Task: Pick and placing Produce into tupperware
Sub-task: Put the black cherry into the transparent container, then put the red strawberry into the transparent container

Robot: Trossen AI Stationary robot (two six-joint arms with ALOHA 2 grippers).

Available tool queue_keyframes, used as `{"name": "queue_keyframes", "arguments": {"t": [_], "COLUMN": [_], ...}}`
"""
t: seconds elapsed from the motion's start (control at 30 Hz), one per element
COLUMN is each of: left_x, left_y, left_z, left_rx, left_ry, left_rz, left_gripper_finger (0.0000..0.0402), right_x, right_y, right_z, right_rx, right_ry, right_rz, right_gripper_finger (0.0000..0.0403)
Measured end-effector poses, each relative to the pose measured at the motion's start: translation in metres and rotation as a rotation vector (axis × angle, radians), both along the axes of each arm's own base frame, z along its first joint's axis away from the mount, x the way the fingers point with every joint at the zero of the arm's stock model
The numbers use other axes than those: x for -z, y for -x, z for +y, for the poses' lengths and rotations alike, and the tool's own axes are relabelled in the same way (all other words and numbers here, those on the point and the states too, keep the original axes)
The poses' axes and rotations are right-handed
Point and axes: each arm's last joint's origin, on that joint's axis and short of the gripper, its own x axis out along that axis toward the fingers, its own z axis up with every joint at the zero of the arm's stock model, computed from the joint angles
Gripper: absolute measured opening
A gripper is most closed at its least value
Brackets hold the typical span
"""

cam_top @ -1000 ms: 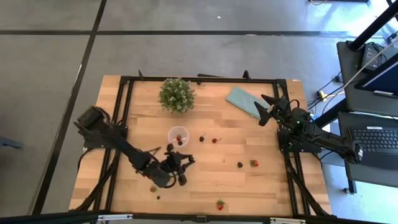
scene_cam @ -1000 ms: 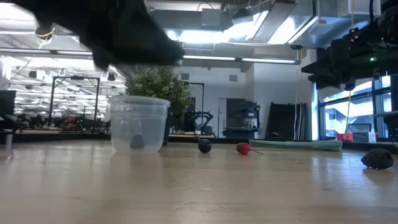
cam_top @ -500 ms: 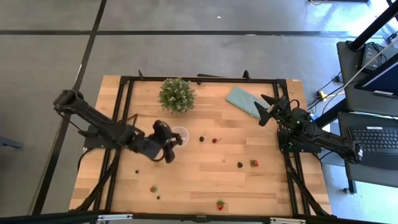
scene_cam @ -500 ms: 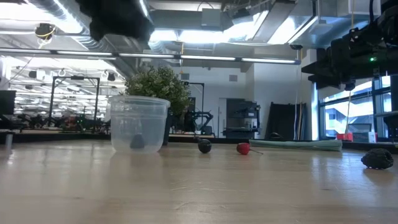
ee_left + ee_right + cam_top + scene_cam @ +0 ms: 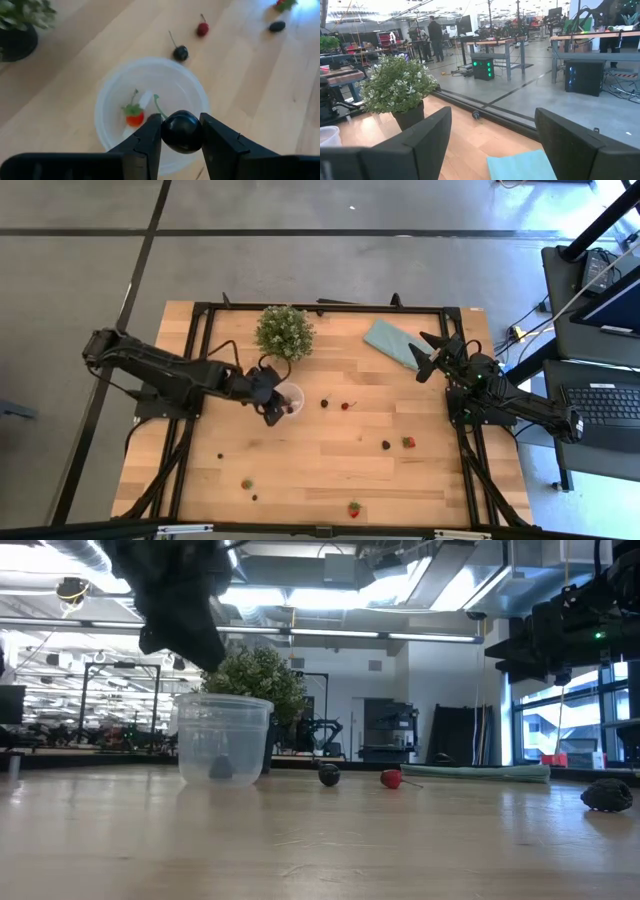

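The left gripper (image 5: 181,132) pinches a dark berry (image 5: 182,131) above the clear cup (image 5: 112,95); the right gripper (image 5: 428,352) waits wide open. Released off-centre, the berry may hit the rim and roll away.

Grey concrete floor (image 5: 80,300), workbenches (image 5: 580,40), bright ceiling lights (image 5: 340,595).

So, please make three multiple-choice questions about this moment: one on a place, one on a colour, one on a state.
1. Where is the left gripper?
A. over the tupperware
B. beside the teal cloth
C. at the table's near edge

2. What colour is the berry it holds?
A. red
B. dark
C. green

3. How is the right gripper?
A. shut on a berry
B. open, holding nothing
C. shut on the cloth

Answers: 1 A, the cup lies under its fingers; 2 B, it looks black; 3 B, its fingers stand apart.
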Motion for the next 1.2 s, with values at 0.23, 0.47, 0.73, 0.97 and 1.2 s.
{"name": "queue_keyframes", "arguments": {"t": [0.23, 0.47, 0.73, 0.97, 1.2], "left_x": [0.005, 0.023, 0.032, 0.032, 0.021], "left_y": [-0.005, -0.017, -0.021, -0.021, -0.023], "left_z": [0.014, 0.013, 0.013, 0.013, 0.013], "left_rx": [-0.020, 0.018, 0.020, 0.022, 0.065], "left_ry": [0.064, 0.125, 0.125, 0.123, 0.096], "left_rz": [0.024, 0.085, 0.125, 0.123, 0.091], "left_gripper_finger": [0.0110, 0.0108, 0.0131, 0.0162, 0.0161], "right_x": [0.000, 0.000, 0.000, 0.000, 0.000], "right_y": [0.000, 0.000, 0.000, 0.000, 0.000], "right_z": [0.000, 0.000, 0.000, 0.000, 0.000], "right_rx": [0.000, 0.000, 0.000, 0.000, 0.000], "right_ry": [-0.001, -0.001, -0.001, 0.000, 0.000], "right_rz": [-0.001, -0.001, -0.001, 0.000, 0.000], "right_gripper_finger": [0.0288, 0.0288, 0.0288, 0.0288, 0.0288]}}
